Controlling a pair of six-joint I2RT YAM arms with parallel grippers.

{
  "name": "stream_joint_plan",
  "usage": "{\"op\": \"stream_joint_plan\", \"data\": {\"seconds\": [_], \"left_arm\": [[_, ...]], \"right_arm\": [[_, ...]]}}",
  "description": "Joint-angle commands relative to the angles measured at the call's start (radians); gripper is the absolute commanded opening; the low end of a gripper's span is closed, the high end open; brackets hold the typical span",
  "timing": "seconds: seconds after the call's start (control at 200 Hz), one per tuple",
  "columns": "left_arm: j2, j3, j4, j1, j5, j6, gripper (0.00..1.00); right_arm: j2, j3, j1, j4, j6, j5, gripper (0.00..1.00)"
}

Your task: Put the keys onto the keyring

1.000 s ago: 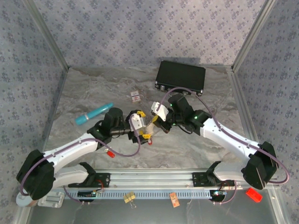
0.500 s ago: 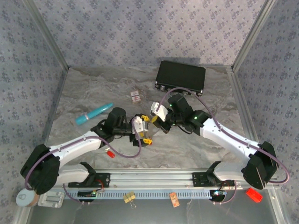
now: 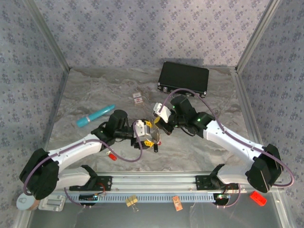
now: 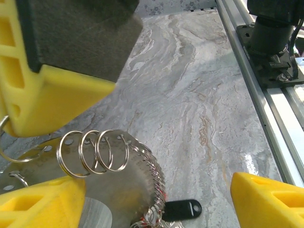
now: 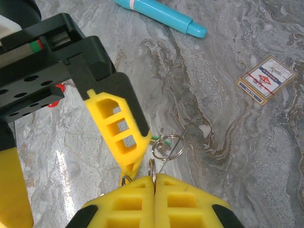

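My right gripper (image 5: pixel 154 178) is shut on a thin silver ring (image 5: pixel 153 167), seen edge-on between its yellow fingers. Just beyond it hangs another small ring (image 5: pixel 167 145) with a bit of green wire. My left gripper (image 4: pixel 154 183) stands open around the bunch: three small split rings (image 4: pixel 95 152) lie near its lower finger (image 4: pixel 38 199), beside a chain-like silvery keyring edge (image 4: pixel 159 183). A black key tag (image 4: pixel 183 209) hangs from the bunch. From above, both grippers meet mid-table, left (image 3: pixel 150 135) and right (image 3: pixel 159 127).
A turquoise cylinder (image 3: pixel 96 115) lies to the left and a red-and-white card (image 3: pixel 138 98) behind the grippers. A black case (image 3: pixel 184 78) stands at the back right. A small red piece (image 3: pixel 112 156) lies by the left arm. The metal rail (image 3: pixel 156 183) runs along the front.
The left gripper has moved only slightly, beside the right gripper, and its jaws have narrowed a little. The right gripper has stayed shut in place.
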Motion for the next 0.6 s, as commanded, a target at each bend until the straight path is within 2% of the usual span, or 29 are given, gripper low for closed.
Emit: {"op": "stream_joint_plan", "data": {"seconds": [0.0,0.465,0.595], "left_arm": [[-0.023,0.02,-0.028,-0.006,0.067,0.025,0.78],[-0.067,-0.025,0.014,-0.014,0.174,-0.045,0.78],[-0.087,-0.033,0.017,-0.025,0.156,-0.063,0.78]], "right_arm": [[-0.017,-0.002,0.003,0.032,0.028,0.011,0.0],[-0.014,-0.019,0.003,0.058,0.059,-0.011,0.0],[-0.016,-0.019,0.002,0.059,0.06,-0.014,0.0]]}}
